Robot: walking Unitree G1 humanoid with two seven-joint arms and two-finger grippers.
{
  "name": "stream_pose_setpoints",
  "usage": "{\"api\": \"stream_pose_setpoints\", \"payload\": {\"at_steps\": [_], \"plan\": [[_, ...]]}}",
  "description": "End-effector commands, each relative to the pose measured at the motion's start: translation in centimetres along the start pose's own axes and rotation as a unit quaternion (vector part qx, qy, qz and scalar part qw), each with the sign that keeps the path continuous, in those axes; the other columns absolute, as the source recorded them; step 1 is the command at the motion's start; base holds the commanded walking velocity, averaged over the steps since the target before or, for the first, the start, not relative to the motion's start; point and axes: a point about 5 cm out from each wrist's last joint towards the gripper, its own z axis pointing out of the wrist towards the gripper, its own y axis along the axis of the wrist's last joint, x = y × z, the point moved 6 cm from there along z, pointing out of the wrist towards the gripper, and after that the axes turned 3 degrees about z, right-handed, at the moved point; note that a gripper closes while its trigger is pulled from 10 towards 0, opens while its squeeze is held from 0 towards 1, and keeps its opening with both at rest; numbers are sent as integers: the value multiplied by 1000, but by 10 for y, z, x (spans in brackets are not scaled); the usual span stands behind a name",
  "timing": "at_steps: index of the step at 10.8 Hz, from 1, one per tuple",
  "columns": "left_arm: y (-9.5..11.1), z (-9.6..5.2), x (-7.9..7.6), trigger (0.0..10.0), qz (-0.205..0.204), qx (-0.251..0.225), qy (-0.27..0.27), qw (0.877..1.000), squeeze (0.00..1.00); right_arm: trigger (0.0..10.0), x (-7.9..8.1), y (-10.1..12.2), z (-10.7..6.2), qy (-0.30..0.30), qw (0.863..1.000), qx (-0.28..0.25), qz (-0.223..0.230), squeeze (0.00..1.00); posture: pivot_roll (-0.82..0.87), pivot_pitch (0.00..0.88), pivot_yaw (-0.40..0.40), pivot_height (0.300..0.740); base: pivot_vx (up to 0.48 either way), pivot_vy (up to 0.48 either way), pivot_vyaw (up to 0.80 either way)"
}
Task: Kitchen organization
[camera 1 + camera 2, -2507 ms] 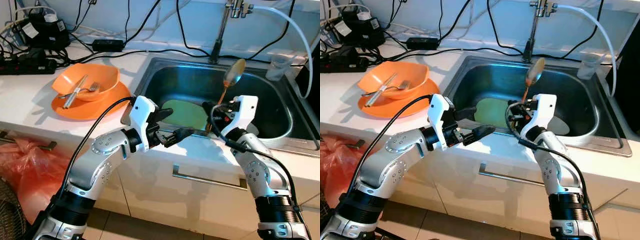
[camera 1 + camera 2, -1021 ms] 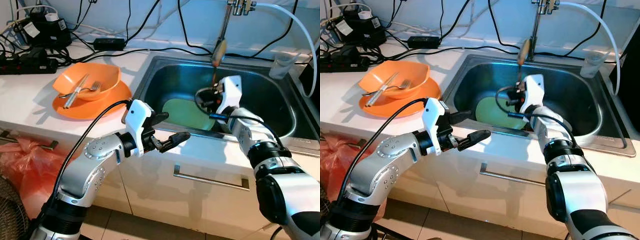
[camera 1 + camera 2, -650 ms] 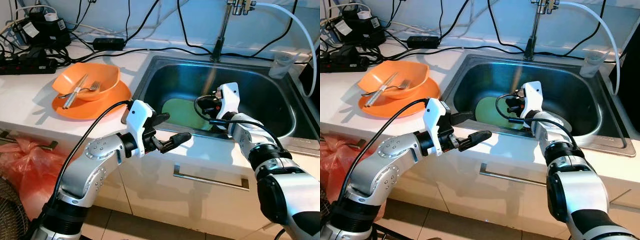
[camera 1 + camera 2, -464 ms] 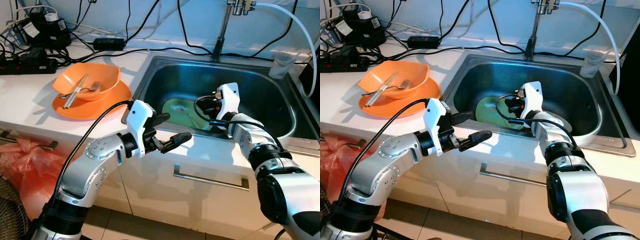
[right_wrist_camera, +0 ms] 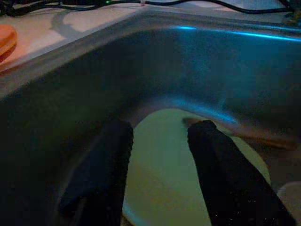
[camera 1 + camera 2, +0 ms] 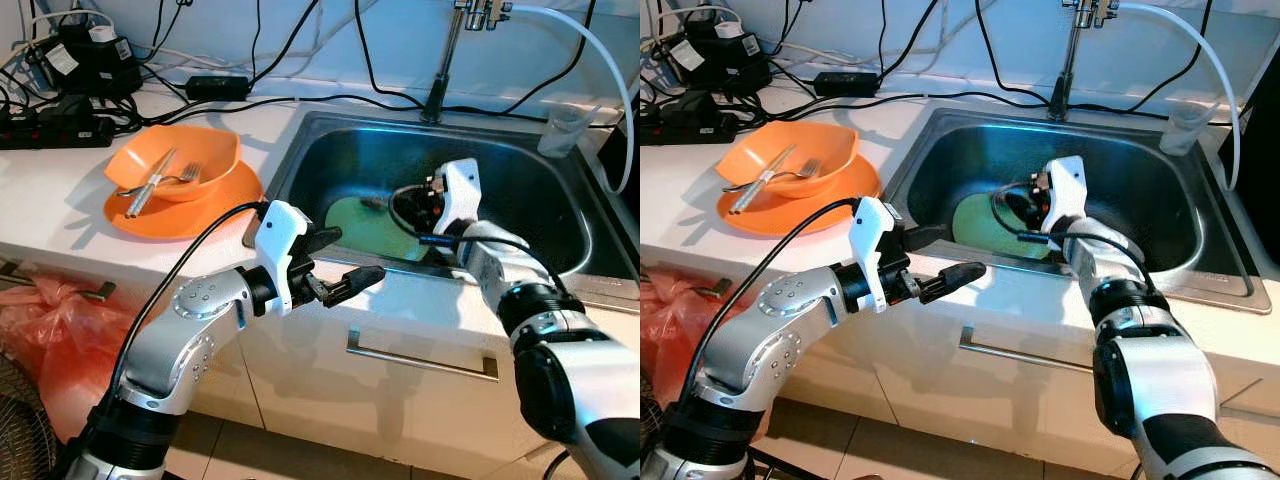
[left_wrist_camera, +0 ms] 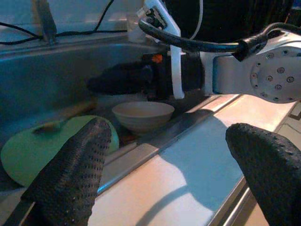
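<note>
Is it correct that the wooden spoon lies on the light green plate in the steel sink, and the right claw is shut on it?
Not quite: the right wrist view shows the right claw open above the light green plate, with the wooden spoon released.

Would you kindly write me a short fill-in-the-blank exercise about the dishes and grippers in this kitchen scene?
1. The green plate lies inside the ____.
2. The orange bowl sits on an orange ____.
3. The right gripper hangs over the green plate with its jaws ____.
4. Inside the orange bowl lies a ____.

Missing words: sink; plate; open; fork
</note>
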Motion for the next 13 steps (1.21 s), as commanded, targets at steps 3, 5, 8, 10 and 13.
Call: {"api": "stream_pose_setpoints", "payload": {"at_steps": [3, 5, 8, 10, 13], "plan": [[9, 4, 13, 10000, 19, -15, 30, 999, 1000, 10000, -1, 25, 0, 8, 999, -43, 16, 1000, 85, 0, 16, 740, 0, 0, 0], [14, 6, 34, 10000, 31, -27, 91, 995, 1000, 10000, 12, 45, 1, 40, 995, -85, 42, 1000, 72, 0, 14, 740, 0, 0, 0], [24, -2, 85, 10000, 66, -43, 225, 971, 1000, 10000, 56, 75, -8, 127, 979, -148, 65, 1000, 52, 0, 9, 740, 0, 0, 0], [33, -12, 106, 10000, 85, -65, 291, 951, 1000, 10000, 83, 89, -22, 165, 969, -170, 67, 1000, 52, 0, 6, 740, 0, 0, 0], [70, -23, 108, 10000, 198, -120, 349, 908, 1000, 10000, 91, 86, -33, 160, 970, -169, 73, 1000, 58, 0, 7, 740, 0, 0, 0]]}}
